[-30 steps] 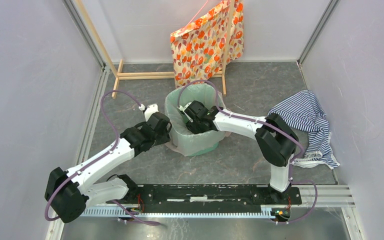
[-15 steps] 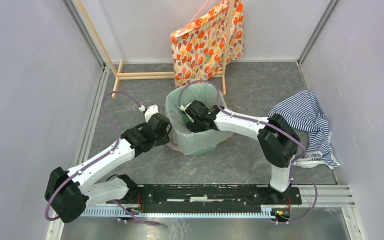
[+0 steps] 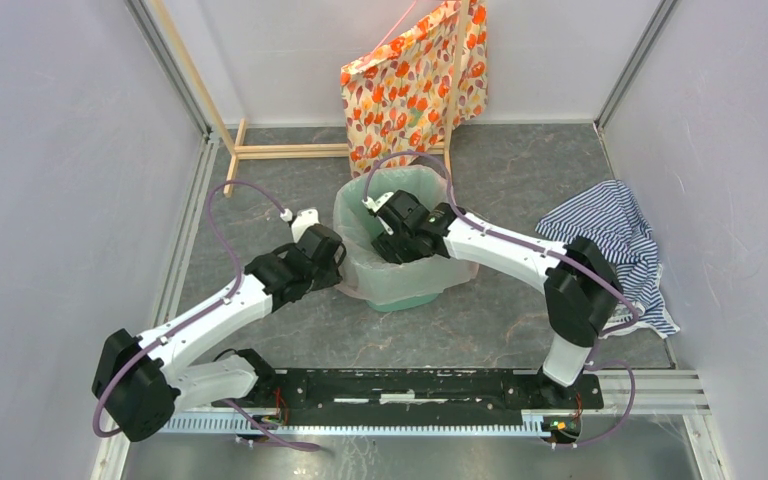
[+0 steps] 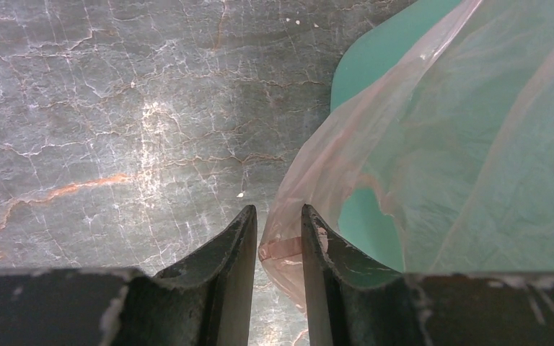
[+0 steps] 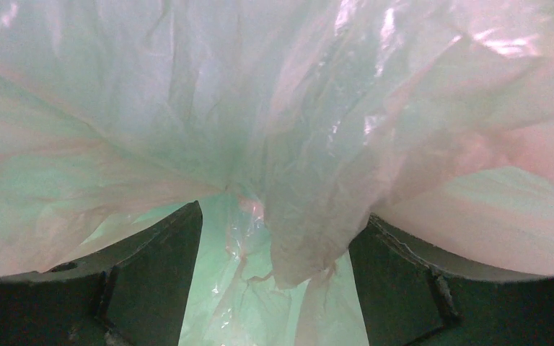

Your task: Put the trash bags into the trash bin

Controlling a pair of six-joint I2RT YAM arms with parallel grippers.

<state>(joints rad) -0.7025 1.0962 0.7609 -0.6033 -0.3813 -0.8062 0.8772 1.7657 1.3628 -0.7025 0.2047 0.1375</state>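
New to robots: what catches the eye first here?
A mint-green plastic bin mid-floor, draped with a translucent pinkish trash bag: the left gripper is partly open around its edge, the right gripper is open inside it. Behind hangs an orange floral bag; a blue-striped cloth lies at the right.

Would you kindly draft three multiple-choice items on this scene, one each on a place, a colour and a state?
1. Where does the striped cloth lie?
A) inside the trash bin
B) on the table, right of the bin
C) under the bin

2. What colour is the trash bin?
A) mint green
B) orange
C) black

3. How does the left gripper stand?
A) wide open
B) out of view
C) partly open around the edge of the trash bag

Answers:
1 B, the top view shows it on the table, apart from the bin.
2 A, green shows through the trash bag.
3 C, the left wrist view shows the film between parted fingers.
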